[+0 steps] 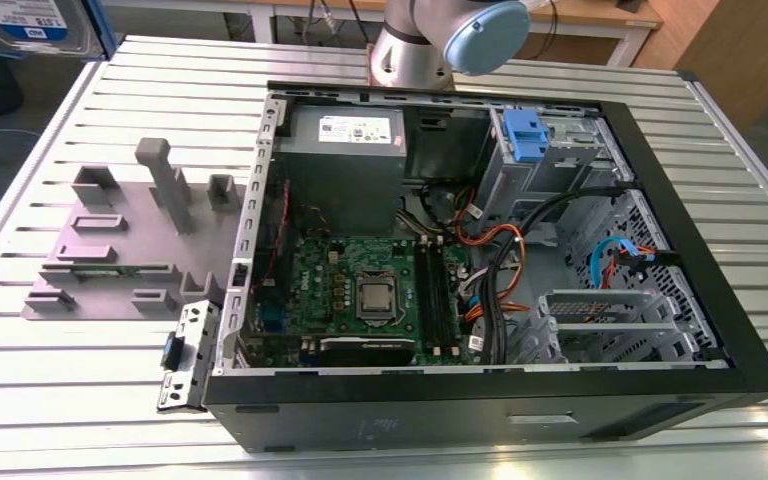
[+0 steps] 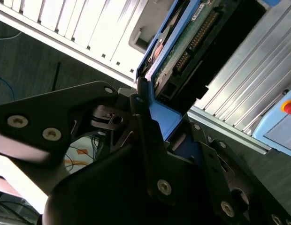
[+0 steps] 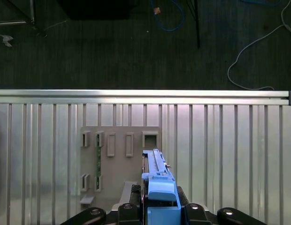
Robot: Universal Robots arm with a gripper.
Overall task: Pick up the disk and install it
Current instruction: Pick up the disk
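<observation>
The disk, silver-grey with a white-and-blue label in a bright blue frame, hangs high at the exterior view's far left, beyond the table's corner. In the first wrist view it stands edge-on between the black fingers of my gripper, above the slatted table. The second wrist view shows its circuit-board side and blue frame clamped by the gripper. The gripper is shut on the disk.
An open black computer case lies on the slatted metal table, with a motherboard, a grey power-supply box and a drive bay with a blue latch. A grey holder fixture stands beside the case.
</observation>
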